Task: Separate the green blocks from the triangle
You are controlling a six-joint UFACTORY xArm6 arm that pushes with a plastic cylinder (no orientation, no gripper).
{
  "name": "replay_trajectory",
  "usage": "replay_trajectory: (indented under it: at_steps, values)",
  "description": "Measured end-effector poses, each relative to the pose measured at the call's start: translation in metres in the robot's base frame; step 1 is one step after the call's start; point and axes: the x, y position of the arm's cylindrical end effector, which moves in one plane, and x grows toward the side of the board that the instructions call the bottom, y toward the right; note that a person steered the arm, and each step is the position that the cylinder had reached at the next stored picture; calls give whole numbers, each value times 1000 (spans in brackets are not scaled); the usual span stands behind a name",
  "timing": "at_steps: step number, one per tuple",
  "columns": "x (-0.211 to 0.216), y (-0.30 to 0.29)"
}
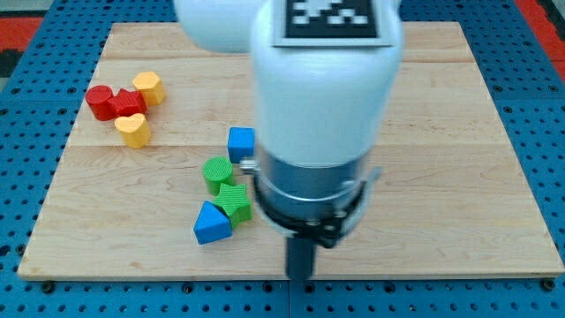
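A blue triangle block [212, 223] lies near the board's bottom edge, left of centre. A green star-shaped block [235, 201] touches its upper right side. A green round block [217, 172] sits just above the star, touching it. My dark rod comes down from the white arm housing, and my tip [302, 276] is near the board's bottom edge. The tip is to the right of the triangle and star and a little lower, apart from them.
A blue cube [240, 143] sits above the green round block, next to the arm. At the upper left, two red blocks [101, 102] [129, 102] cluster with two yellow blocks [150, 87] [132, 129]. The wooden board [459, 132] lies on a blue pegboard. The arm hides the board's centre.
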Motion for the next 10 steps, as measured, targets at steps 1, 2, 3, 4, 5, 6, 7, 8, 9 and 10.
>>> replay_trajectory:
  at_steps: [1,2,3,4,5,6,7,8,9,10]
  values:
    - [-12,-40]
    - [6,-58]
    - [-37,-55]
    - [-64,-49]
    - [-97,-65]
    - [-117,-77]
    - [-163,-25]
    - [-136,-17]
    - [-93,-88]
    - [-111,-162]
